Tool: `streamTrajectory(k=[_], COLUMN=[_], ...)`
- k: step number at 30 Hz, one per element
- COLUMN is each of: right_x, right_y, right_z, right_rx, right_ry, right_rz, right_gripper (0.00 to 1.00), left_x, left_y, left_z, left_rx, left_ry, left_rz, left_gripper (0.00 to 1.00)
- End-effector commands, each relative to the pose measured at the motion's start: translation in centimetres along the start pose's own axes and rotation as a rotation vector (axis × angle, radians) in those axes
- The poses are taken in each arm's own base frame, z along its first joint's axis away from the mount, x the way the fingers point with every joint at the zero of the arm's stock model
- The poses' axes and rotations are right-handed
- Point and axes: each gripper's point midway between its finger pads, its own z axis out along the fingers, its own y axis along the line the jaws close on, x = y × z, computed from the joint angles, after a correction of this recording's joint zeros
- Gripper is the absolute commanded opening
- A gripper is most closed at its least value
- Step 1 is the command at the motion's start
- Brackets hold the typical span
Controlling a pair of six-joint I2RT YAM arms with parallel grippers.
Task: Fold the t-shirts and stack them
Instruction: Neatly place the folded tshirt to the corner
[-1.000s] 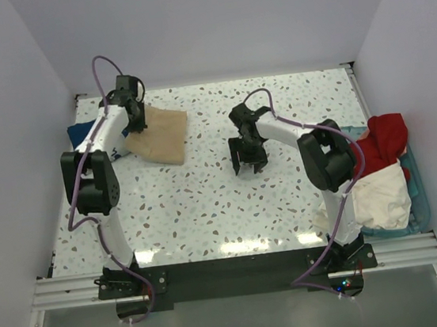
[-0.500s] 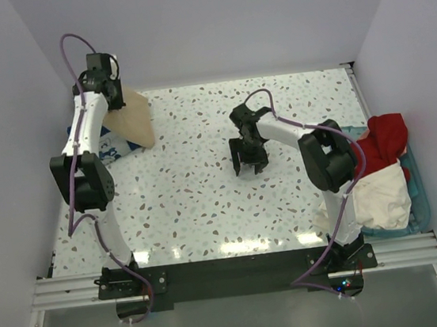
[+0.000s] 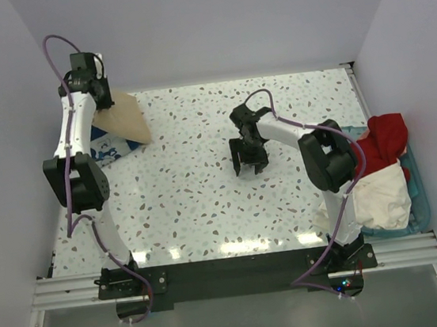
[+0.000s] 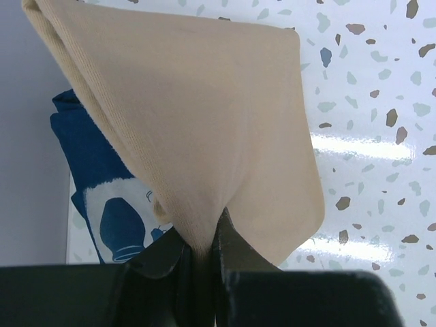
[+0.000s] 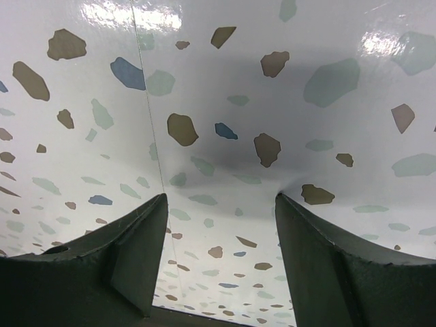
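The left end effector [image 4: 201,246] is clamped on a bunched edge of the folded tan t-shirt [image 4: 204,122] and holds it raised over the far left corner of the worktop [image 3: 207,201]. The cloth hangs from the pinch in a soft fan, and from the overhead view I cannot tell whether its lowest corner brushes the surface. Directly under and beside it, along the left edge near that far corner, lies the navy t-shirt [image 4: 102,204], folded flat with its white print facing up, so the step in hand looks like setting the tan one on top of it. The right end effector [image 5: 219,204] hovers low over the middle of the worktop with its jaws apart and nothing between them. A red t-shirt [image 3: 384,137] and a cream-white t-shirt [image 3: 383,195] are heaped, unfolded, in the teal basket [image 3: 426,214] at the right edge toward the near corner, the cream one spilling over the rim. The tan shirt should handle as light, limp knit cloth: it will not keep its shape when held by one point, and the folded layers could slide apart or open if it is dropped or dragged. A grip through all the layers at a folded edge seems best, and a slow lowering so that the free end lands first and the rest lays down flat.
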Motion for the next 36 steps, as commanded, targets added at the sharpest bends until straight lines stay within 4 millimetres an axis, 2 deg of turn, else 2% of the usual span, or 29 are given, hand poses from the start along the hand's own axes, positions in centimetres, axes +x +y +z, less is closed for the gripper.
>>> streamTrajectory(k=[1, 14, 28, 36], right_x=[-0.4, 0.1, 0.4, 0.6], right_y=[0.3, 0.3, 0.3, 0.2], right_z=[-1.7, -1.7, -1.6, -1.7], right_rx=[-0.025, -0.034, -0.035, -0.037], right_ry=[-0.038, -0.032, -0.026, -0.023], right_rz=[-0.006, 0.0, 0.001, 0.002], right_gripper=[0.68, 0.68, 0.68, 0.68], left_x=[-3.7, -2.7, 2.5, 5.4], left_y=[1.8, 4.4, 8.7, 11.1], left_z=[-3.1, -2.7, -0.7, 1.9], left_rx=[-0.006, -0.026, -0.084, -0.101], left_ry=[-0.132, -0.121, -0.046, 0.015], left_rz=[-0.022, -0.059, -0.116, -0.153], left_gripper=[0.0, 0.0, 0.0, 0.0])
